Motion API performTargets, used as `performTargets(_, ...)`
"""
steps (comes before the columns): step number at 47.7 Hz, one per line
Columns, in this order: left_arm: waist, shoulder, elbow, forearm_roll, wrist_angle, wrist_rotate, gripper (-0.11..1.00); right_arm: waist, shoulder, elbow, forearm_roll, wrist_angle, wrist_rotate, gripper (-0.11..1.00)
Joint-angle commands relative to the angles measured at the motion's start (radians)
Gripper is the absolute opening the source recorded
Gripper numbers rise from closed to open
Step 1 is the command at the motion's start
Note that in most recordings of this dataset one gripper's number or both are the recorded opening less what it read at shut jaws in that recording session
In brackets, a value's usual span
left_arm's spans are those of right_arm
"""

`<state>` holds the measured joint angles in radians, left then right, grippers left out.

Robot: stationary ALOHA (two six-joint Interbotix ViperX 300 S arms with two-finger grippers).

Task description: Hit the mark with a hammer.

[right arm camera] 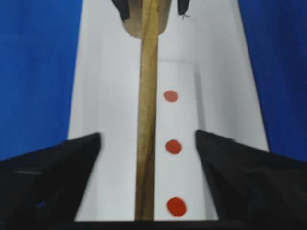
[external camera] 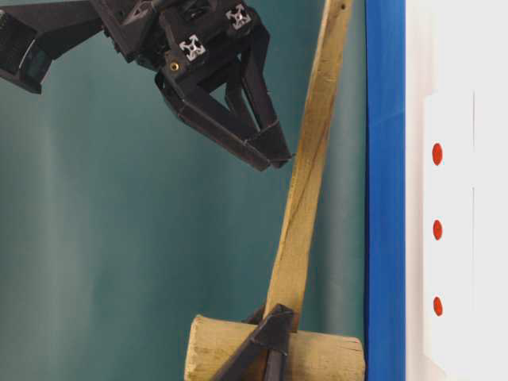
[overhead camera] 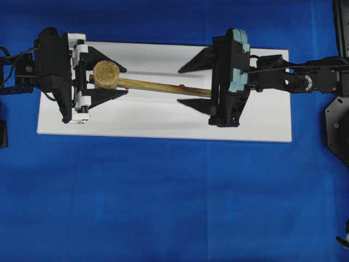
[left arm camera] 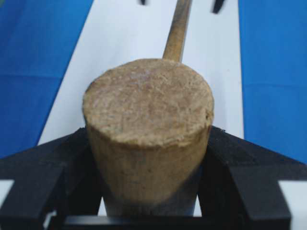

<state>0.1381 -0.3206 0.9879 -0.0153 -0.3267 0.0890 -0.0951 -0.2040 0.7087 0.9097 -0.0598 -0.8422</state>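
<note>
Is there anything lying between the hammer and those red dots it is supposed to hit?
Nothing visible. The hammer is held up at its head by the left gripper, and the white board around the three red dots is bare beneath the handle.

A deep blue cloth (overhead camera: pixel 163 207) covers the table, lying mostly smooth with faint creases, and evenly lit so that shadows stay soft. A long white rectangular board (overhead camera: pixel 163 117) lies flat on it toward the far edge, its long sides parallel to that edge, with blue cloth showing on every side of it. In the table-level view a plain teal-green wall (external camera: pixel 103 238) fills the space behind the table, flat and unmarked, with no window or furniture showing
</note>
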Motion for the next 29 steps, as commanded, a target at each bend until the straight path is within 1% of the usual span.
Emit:
performTargets(1, 0.000, -0.011, -0.023, -0.002, -0.003, -0.015, 0.44, 0.003, -0.028, -0.023, -0.006, -0.023, -0.008, 0.84)
performTargets(3, 0.000, -0.011, -0.023, -0.002, 0.002, -0.025, 0.44, 0.005, -0.031, -0.023, -0.008, -0.026, -0.011, 0.92)
performTargets(4, 0.000, -0.012, -0.023, -0.002, 0.005, -0.028, 0.44, 0.005, -0.032, -0.023, -0.008, -0.026, -0.012, 0.93)
performTargets(8, 0.000, -0.014, -0.025, -0.003, 0.011, -0.048, 0.44, 0.005, -0.038, -0.023, -0.008, -0.026, -0.023, 0.88)
performTargets(10, 0.000, -0.015, -0.026, -0.002, 0.014, -0.064, 0.44, 0.006, -0.038, -0.023, -0.008, -0.025, -0.026, 0.88)
performTargets(15, 0.000, -0.023, -0.035, -0.003, 0.029, -0.141, 0.44, 0.005, -0.038, -0.025, -0.009, -0.025, -0.031, 0.89)
performTargets(21, 0.000, -0.044, -0.048, -0.003, 0.051, -0.304, 0.44, 0.006, -0.038, -0.025, -0.021, -0.021, -0.034, 0.89)
performTargets(26, 0.000, -0.055, -0.052, -0.003, 0.051, -0.474, 0.44, 0.006, -0.038, -0.023, -0.029, -0.020, -0.046, 0.89)
performTargets(27, 0.000, -0.058, -0.052, -0.003, 0.051, -0.531, 0.44, 0.006, -0.038, -0.025, -0.029, -0.020, -0.049, 0.89)
performTargets(29, -0.002, -0.061, -0.052, -0.003, 0.051, -0.609, 0.44, 0.005, -0.038, -0.023, -0.029, -0.020, -0.052, 0.89)
